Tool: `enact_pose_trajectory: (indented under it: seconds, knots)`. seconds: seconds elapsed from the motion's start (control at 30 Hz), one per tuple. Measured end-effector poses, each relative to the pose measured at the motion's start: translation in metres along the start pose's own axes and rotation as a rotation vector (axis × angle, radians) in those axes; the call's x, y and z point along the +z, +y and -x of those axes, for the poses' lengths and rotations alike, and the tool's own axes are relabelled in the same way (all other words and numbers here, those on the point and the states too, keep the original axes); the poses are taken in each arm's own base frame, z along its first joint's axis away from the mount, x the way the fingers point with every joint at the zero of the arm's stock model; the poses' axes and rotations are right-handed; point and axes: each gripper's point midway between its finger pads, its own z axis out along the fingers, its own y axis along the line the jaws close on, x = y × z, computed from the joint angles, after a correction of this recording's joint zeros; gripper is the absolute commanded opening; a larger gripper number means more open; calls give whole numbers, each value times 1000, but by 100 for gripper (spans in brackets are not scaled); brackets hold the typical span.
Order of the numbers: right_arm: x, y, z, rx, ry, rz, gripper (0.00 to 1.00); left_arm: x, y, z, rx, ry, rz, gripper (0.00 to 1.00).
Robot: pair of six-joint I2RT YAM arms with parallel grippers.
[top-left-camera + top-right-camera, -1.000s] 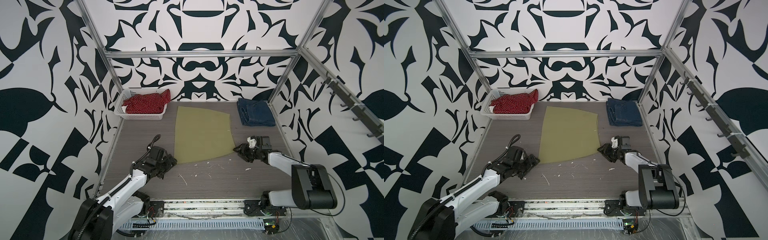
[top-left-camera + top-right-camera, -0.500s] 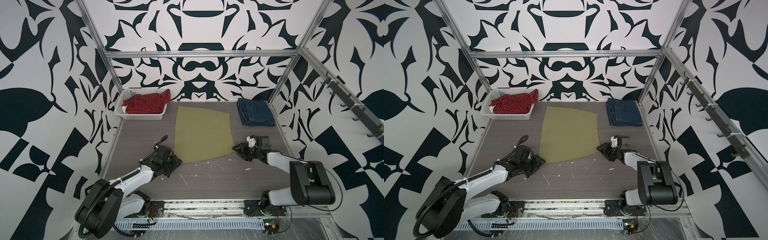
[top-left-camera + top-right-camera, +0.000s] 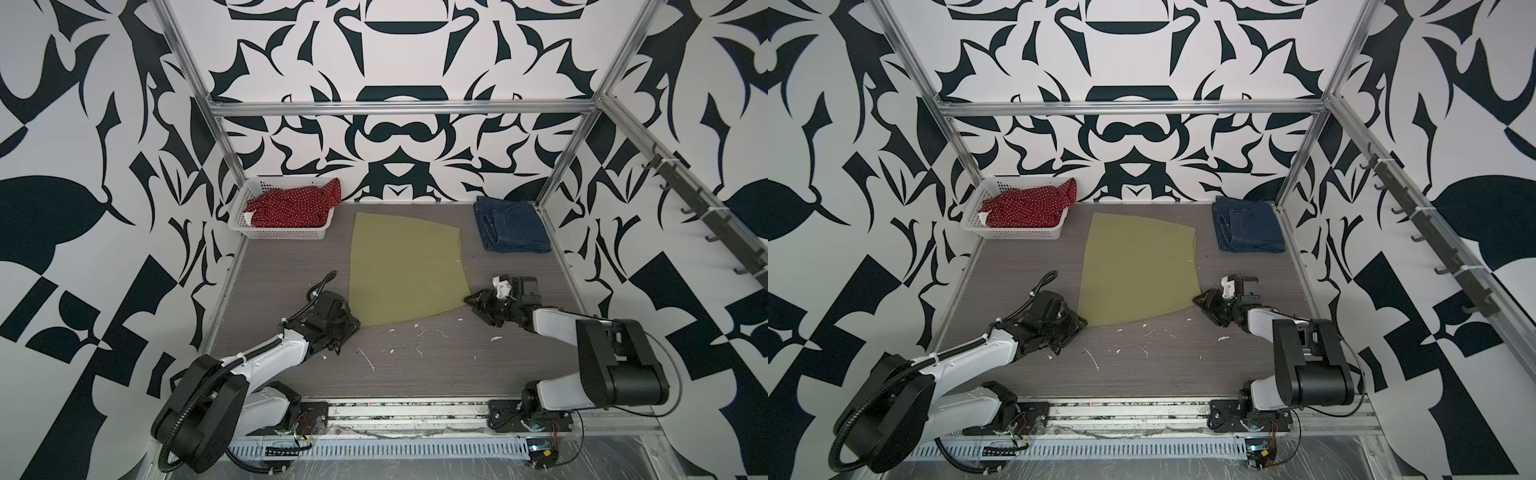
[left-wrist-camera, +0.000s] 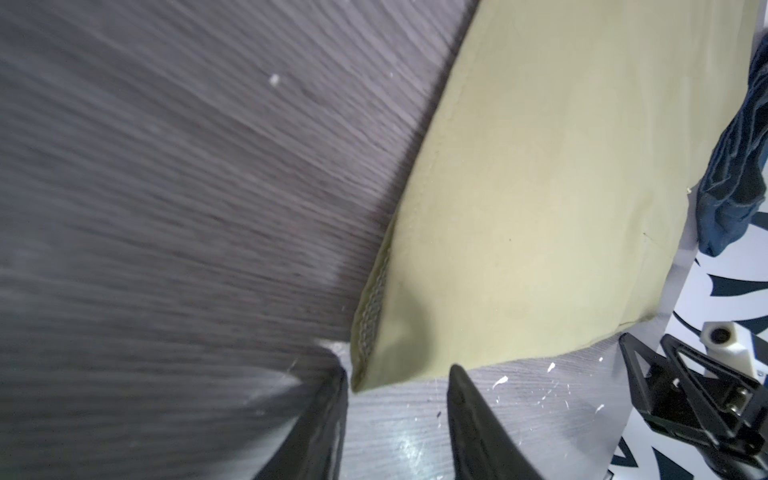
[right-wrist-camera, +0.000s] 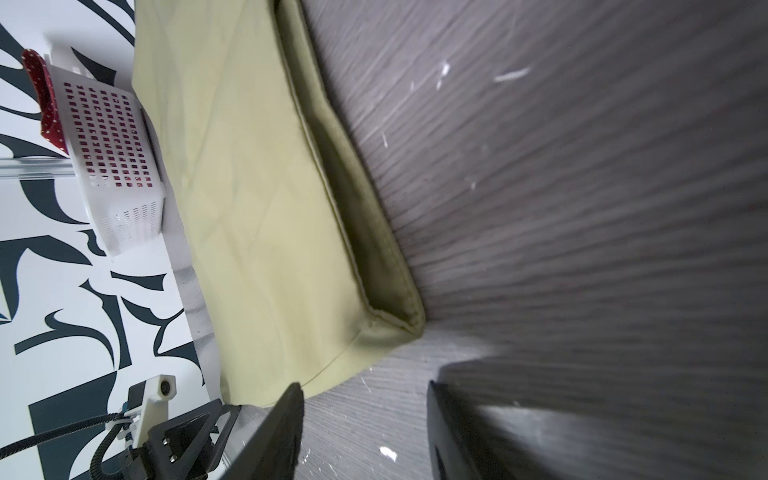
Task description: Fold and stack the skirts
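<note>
— Where's the green skirt?
— It's spread flat in the middle of the counter. The left gripper sits at its near left corner, jaws apart, the cloth corner lying in the gap, not pinched. The right gripper is just beside the near right corner, jaws apart too, holding nothing.
— And the others?
— The denim skirt is folded at the far right. The red dotted skirt is bunched in the white basket, far left.
</note>
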Motion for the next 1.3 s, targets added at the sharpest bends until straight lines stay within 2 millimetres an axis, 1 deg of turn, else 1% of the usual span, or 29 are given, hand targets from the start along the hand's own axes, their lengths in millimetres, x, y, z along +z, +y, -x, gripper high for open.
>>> enact_pose_trajectory:
  seconds: [0.03, 0.1, 0.13, 0.2, 0.23, 0.3, 0.4, 0.47, 0.5, 0.6, 0.67, 0.77, 0.87, 1.03, 1.3]
  knots:
    - [0, 0, 0, 0, -1, 2, 53, 1, -1, 1, 1, -5, -4, 43]
    - [1, 1, 0, 0, -1, 8, 53, 5, -3, 3, 4, -9, -9, 37]
    - [1, 1, 0, 0, -2, 11, 53, 7, -4, 4, 4, -9, -11, 35]
    - [1, 1, 0, 2, 0, 16, 52, 12, -10, 7, 20, -10, -20, 26]
    - [1, 1, 0, 5, 0, 16, 52, 15, -12, 7, 24, -7, -19, 23]
    - [1, 1, 0, 7, -2, 18, 52, 18, -13, 8, 38, -4, -18, 20]
    - [1, 1, 0, 11, -5, 24, 52, 19, -12, 8, 40, -4, -14, 12]
    - [1, 1, 0, 12, -6, 25, 53, 18, -10, 8, 43, -2, -6, 12]
    - [1, 1, 0, 12, -7, 26, 53, 18, -10, 8, 45, -2, -3, 10]
    - [1, 1, 0, 12, -7, 28, 53, 15, -6, 7, 42, -6, 10, 0]
    - [2, 1, 0, 11, -5, 31, 52, 15, -4, 7, 47, -10, 16, 0]
    - [6, 3, 2, 8, -1, 50, 48, 14, -3, 7, 47, -11, 19, 0]
    - [8, 3, 4, 8, -4, 58, 39, 14, -3, 7, 48, -12, 21, 0]
    - [13, -2, 5, 19, -2, 51, 19, 12, 0, 7, 49, -15, 32, 0]
    - [14, -9, 1, 30, 2, 36, 1, 4, 8, 7, 64, -24, 72, 0]
